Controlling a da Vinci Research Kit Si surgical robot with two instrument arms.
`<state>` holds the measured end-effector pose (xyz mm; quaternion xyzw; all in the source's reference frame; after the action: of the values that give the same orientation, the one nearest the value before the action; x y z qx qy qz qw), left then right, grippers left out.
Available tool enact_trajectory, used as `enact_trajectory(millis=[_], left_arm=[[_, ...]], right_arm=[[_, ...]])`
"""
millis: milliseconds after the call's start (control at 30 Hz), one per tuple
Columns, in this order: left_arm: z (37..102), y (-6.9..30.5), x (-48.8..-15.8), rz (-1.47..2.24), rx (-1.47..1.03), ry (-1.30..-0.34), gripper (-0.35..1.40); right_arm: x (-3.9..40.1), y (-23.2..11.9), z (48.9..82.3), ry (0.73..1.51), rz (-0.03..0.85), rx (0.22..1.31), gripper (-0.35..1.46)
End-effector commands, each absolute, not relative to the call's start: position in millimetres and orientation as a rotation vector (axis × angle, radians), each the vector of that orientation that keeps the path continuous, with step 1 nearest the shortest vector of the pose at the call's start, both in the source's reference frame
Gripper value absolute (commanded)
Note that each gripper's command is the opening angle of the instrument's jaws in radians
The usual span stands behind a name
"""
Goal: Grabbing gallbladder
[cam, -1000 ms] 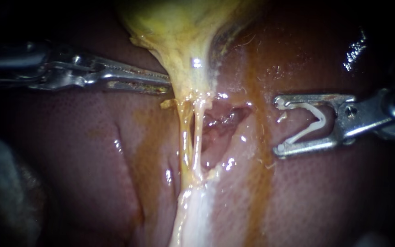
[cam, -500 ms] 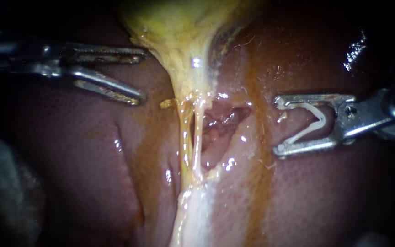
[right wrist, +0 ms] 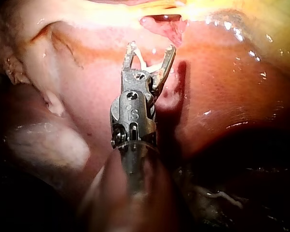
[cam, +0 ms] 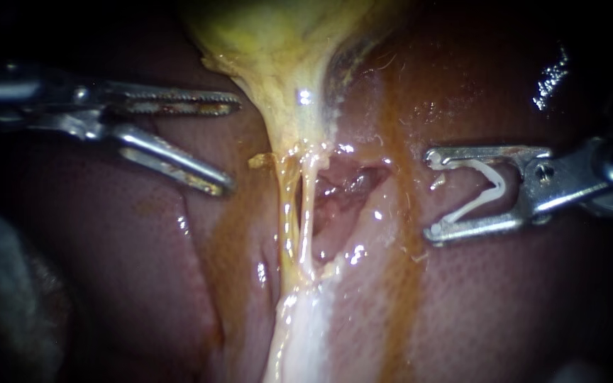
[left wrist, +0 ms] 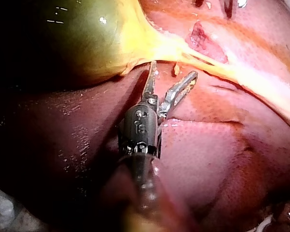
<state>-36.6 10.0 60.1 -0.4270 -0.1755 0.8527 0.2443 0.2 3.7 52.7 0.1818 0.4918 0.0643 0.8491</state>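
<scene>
The yellow gallbladder (cam: 278,50) narrows downward into two thin tubes (cam: 294,213) over the liver (cam: 129,284). My left instrument (cam: 234,145) stands just left of the gallbladder's neck with its jaws wide open and nothing gripped. In the left wrist view its jaws (left wrist: 172,72) reach up to the lower edge of the gallbladder (left wrist: 87,38), one jaw tip close against it. My right instrument (cam: 431,196) hangs right of the tubes, apart from them. Its jaws hold a white clip (cam: 480,195) between them, also seen in the right wrist view (right wrist: 149,50).
A raw open pocket (cam: 342,188) lies in the tissue just right of the tubes. Pale white tissue (cam: 296,333) runs down from where the tubes join. An orange-stained band (cam: 399,284) crosses the liver between the tubes and my right instrument.
My left instrument's jaws lay shut against the gallbladder's neck; they drew back left and opened, and now stand wider and slightly nearer the neck. The right instrument has not moved.
</scene>
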Motion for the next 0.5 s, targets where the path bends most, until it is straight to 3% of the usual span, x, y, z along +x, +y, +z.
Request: enact_trajectory(millis=[33, 233, 500], left_arm=[[60.3, 9.8, -37.1, 2.329, -1.165, -0.482, 0.49], [62.0, 8.4, -39.0, 2.320, -1.164, -0.504, 0.39], [62.6, 8.1, -39.4, 2.306, -1.155, -0.514, 0.17]], right_arm=[[0.2, 3.7, 52.7, 1.036, 0.136, 0.383, 0.50], [0.2, 3.7, 52.7, 1.036, 0.136, 0.383, 0.50], [0.2, 3.7, 52.7, 1.036, 0.136, 0.383, 0.50]])
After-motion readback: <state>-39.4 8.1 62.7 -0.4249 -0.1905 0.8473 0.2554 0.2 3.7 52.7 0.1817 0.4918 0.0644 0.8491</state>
